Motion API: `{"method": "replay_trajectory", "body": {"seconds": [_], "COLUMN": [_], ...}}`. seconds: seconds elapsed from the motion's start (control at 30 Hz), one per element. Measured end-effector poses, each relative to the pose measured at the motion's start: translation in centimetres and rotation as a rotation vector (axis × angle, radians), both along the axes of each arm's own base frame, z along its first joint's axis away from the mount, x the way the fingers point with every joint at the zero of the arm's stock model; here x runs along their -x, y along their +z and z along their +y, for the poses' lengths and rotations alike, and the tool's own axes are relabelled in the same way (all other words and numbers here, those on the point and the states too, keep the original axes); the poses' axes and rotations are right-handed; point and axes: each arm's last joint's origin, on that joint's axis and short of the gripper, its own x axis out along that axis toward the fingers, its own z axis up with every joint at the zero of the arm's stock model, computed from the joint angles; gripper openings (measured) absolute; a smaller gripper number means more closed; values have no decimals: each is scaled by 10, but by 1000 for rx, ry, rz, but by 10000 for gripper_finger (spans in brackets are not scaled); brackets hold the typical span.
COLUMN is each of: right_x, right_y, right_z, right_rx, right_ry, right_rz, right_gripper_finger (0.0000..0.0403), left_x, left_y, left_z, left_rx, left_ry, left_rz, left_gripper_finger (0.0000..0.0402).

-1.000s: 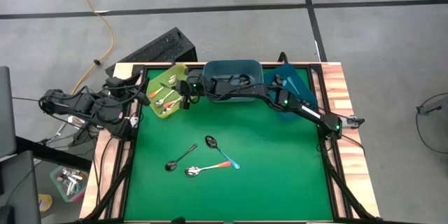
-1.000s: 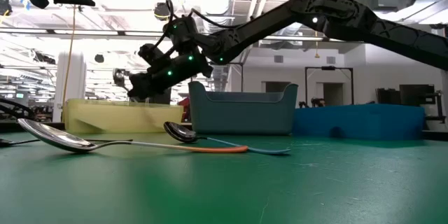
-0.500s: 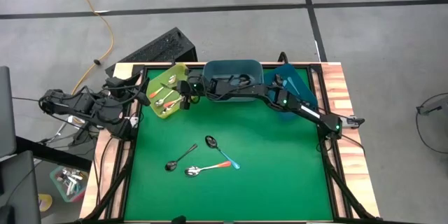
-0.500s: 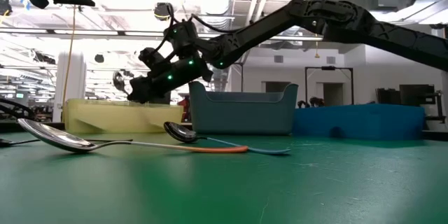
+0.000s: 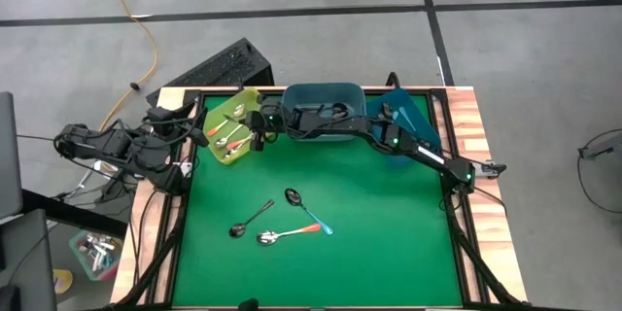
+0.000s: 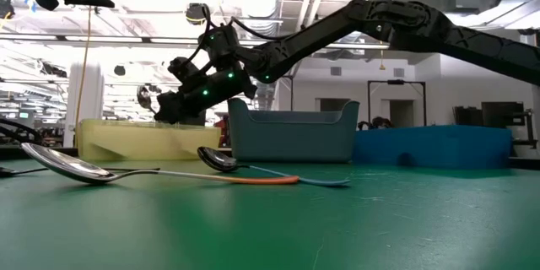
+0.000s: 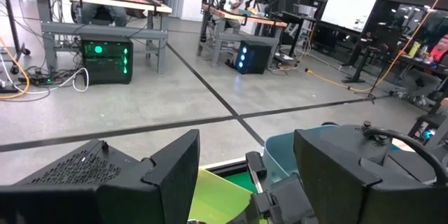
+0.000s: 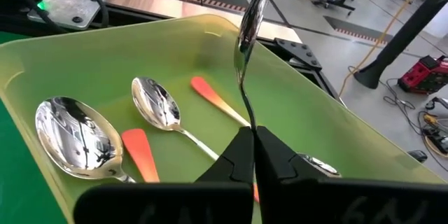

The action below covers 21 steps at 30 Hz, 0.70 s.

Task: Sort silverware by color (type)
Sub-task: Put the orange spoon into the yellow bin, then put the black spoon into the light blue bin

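Presently the right hand is stationed over the yellow-green bin at the table's far left, fingers pinched on the handle of a spoon whose bowl points up and away from the hand. The handle end sits between the fingertips, so its colour cannot be told. The spoon's long axis runs nearly in line with the fingers, tilted over the bin's interior. Directly beneath it lie orange-handled spoons already in that bin, so the held piece need only drop downward to join them; in my judgement the release is the step in hand.

Three spoons remain loose on the green table near its middle: a dark-handled one, an orange-handled one and a teal-handled one, lying crossed and close together. They lie well apart from both hands. The grey-blue bin and the blue bin stand beside the yellow-green one along the far edge.

The left hand waits off the table's left edge, fingers spread and holding nothing
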Motion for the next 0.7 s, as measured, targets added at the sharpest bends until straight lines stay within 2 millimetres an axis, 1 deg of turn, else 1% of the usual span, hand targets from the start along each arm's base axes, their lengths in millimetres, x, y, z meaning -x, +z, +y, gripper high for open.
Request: {"method": "replay_trajectory", "body": {"seconds": [0.27, 0.4, 0.53, 0.7], "right_x": [0, 0, 0, 0], "right_y": [0, 0, 0, 0], "right_z": [0, 0, 0, 0], "right_rx": [0, 0, 0, 0], "right_ry": [0, 0, 0, 1], "right_rz": [-3, -4, -4, -4], "right_gripper_finger": [83, 110, 126, 129], "left_x": [0, 1, 1, 3], "left_y": [0, -1, -3, -5], "left_z": [0, 0, 0, 1], "left_rx": [3, -1, 2, 13], "left_ry": [-6, -5, -2, 4], "left_rz": [1, 17, 19, 12], "left_gripper_finger": [215, 215, 215, 215]}}
